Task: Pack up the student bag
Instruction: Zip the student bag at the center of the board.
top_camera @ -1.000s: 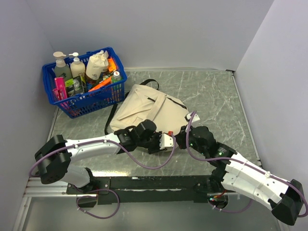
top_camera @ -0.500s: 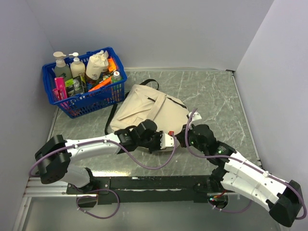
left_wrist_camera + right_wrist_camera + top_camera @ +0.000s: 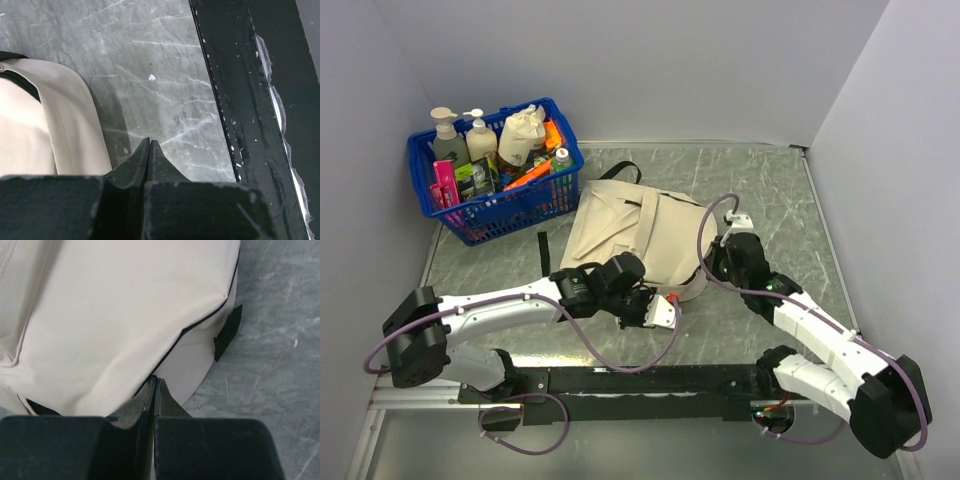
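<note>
**Cream-beige fabric student bag (image 3: 630,235) flat on grey marbled desk (image 3: 770,200)**

The black-strapped bag lay at the desk's middle. At the far left stood a blue plastic basket (image 3: 510,210) holding pump bottles (image 3: 445,135), a small cream cloth pouch (image 3: 523,135) and bright packets. The right gripper (image 3: 154,379) was clamped tight on the bag's black zipper trim. The left gripper (image 3: 149,142), fully closed and empty, hovered just beside the bag's near edge.

Robot test lab. Plain white walls (image 3: 620,60) box in grey stone-look counter (image 3: 770,190). Two robot arms (image 3: 500,305) bolted on black rail (image 3: 640,380).
</note>
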`<action>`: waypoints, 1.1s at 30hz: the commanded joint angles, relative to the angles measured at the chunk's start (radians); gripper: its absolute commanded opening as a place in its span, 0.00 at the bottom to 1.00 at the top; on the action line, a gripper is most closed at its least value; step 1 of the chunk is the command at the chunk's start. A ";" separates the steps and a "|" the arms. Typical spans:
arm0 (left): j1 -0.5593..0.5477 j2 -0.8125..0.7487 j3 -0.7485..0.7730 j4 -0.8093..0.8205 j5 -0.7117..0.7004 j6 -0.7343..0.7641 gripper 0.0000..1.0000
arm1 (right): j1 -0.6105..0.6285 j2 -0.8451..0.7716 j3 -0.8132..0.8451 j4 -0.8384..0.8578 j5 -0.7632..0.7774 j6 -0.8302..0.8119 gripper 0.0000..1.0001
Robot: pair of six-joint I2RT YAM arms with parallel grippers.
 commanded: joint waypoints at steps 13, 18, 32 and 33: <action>0.000 0.108 0.016 0.473 -0.266 -0.254 0.17 | 0.024 -0.192 -0.012 0.111 -0.271 0.033 0.00; -0.002 0.159 0.033 0.508 -0.188 -0.231 0.18 | 0.030 -0.232 -0.026 0.068 -0.325 0.019 0.00; -0.013 0.228 0.040 0.620 -0.298 -0.223 0.18 | 0.032 -0.227 -0.046 0.092 -0.365 0.028 0.00; -0.014 0.227 0.028 0.622 -0.294 -0.231 0.19 | 0.030 -0.226 -0.038 0.091 -0.365 0.028 0.00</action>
